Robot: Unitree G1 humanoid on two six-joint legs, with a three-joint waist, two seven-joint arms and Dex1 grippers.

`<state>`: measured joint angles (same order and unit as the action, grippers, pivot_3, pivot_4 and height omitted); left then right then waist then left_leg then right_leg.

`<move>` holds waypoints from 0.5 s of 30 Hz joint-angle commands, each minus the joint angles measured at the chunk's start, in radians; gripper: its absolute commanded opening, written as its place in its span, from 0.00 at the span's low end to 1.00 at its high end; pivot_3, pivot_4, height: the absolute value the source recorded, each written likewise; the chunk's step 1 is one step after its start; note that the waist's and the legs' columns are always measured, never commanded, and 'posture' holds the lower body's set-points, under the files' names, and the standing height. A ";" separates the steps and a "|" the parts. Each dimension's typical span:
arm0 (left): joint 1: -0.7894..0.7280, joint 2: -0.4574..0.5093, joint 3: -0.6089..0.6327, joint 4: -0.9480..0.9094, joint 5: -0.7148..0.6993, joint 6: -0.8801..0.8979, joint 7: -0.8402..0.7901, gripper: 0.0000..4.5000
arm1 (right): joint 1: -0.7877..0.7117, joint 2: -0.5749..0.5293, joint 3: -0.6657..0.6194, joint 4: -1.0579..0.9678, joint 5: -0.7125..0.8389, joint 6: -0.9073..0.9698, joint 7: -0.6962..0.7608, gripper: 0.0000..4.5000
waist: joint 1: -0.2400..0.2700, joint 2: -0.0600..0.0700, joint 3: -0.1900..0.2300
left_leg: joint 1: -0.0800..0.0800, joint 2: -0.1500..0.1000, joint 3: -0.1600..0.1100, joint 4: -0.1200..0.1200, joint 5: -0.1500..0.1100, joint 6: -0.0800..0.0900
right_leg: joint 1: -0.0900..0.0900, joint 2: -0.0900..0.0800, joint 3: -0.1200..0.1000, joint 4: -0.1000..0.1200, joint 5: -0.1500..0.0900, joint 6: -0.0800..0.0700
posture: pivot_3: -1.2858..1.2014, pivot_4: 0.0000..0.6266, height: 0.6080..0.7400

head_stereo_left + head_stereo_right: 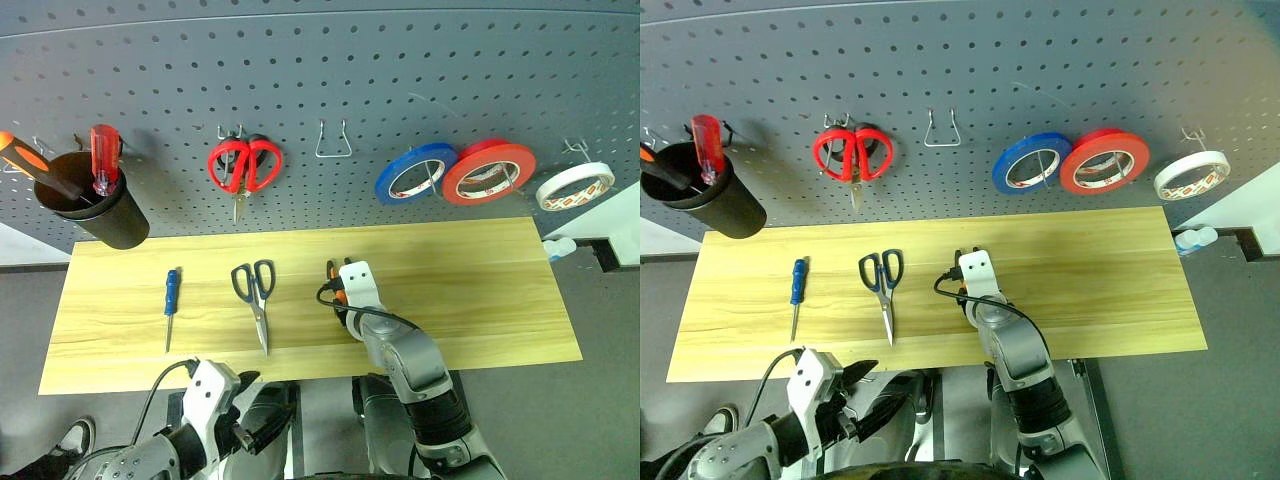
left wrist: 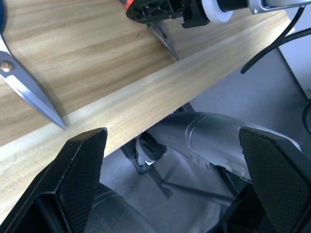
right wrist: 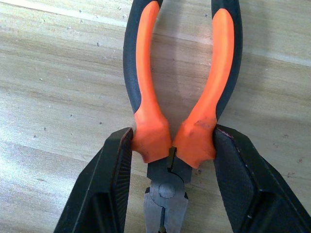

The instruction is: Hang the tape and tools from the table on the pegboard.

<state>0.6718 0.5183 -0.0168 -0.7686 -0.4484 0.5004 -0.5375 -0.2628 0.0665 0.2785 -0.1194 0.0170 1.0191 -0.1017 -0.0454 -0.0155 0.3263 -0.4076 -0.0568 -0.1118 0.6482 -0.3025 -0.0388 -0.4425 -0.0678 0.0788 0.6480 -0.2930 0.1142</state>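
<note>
The right claw [image 3: 167,160] clamps the pliers [image 3: 180,97] on the worktop [image 1: 480,290]; red-orange tape [image 1: 489,172] already hangs, while scissors [image 1: 255,297] and blue-handled screwdriver [image 1: 171,303] wait.

Three tape rolls [image 1: 490,172], two scissors [image 1: 254,290], three screwdrivers [image 1: 171,300]

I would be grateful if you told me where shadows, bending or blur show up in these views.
Left eye view: the pegboard rows curve toward the edges, and the black cup casts a soft shadow. Right wrist view: the pliers are sharp, shadowed between the handles. Left wrist view: the near fingers look soft.
</note>
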 commanded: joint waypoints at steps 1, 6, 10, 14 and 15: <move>0.005 -0.002 -0.007 -0.010 -0.008 -0.007 -0.004 1.00 | 0.020 0.031 0.009 -0.011 0.002 -0.011 0.012 0.46 | 0.000 0.000 0.000 | 0.000 0.000 0.000 0.000 0.000 0.000 | 0.000 0.000 0.000 0.000 0.000 0.000 | 0.54 0.60 0.88; -0.039 -0.001 -0.008 0.018 -0.009 -0.005 -0.010 1.00 | 0.032 0.013 0.006 -0.075 0.011 0.006 0.040 0.46 | 0.001 0.000 0.000 | 0.000 0.000 0.000 0.000 0.000 0.000 | 0.000 0.000 0.000 0.000 0.000 0.000 | 0.54 0.57 0.88; -0.077 0.001 -0.010 0.041 -0.011 -0.006 -0.020 1.00 | 0.058 -0.007 -0.003 -0.167 0.015 0.052 0.060 0.46 | 0.000 -0.001 0.000 | -0.001 0.000 0.000 0.000 0.000 -0.001 | 0.000 0.000 -0.001 0.000 0.000 0.000 | 0.53 0.55 0.88; -0.105 0.000 0.002 0.055 -0.019 -0.012 -0.030 1.00 | 0.077 -0.015 -0.017 -0.252 0.021 0.104 0.074 0.46 | 0.000 -0.001 -0.001 | -0.001 0.000 0.000 0.000 0.001 -0.002 | -0.001 0.000 -0.001 0.001 0.000 0.000 | 0.53 0.54 0.88; -0.108 0.000 0.006 0.056 -0.021 -0.012 -0.032 1.00 | 0.078 -0.016 -0.020 -0.269 0.022 0.116 0.077 0.46 | 0.000 -0.001 -0.001 | -0.001 0.000 0.000 0.000 0.001 -0.002 | -0.001 0.000 -0.001 0.001 0.000 0.000 | 0.53 0.54 0.88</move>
<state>0.5533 0.5185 -0.0172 -0.7056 -0.4514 0.4969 -0.5603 -0.1921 0.0482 0.2635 -0.3152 0.0238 1.1194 -0.0338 -0.0450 -0.0163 0.3256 -0.4081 -0.0569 -0.1120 0.6486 -0.3014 -0.0407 -0.4433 -0.0677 0.0781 0.6491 -0.2929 0.1142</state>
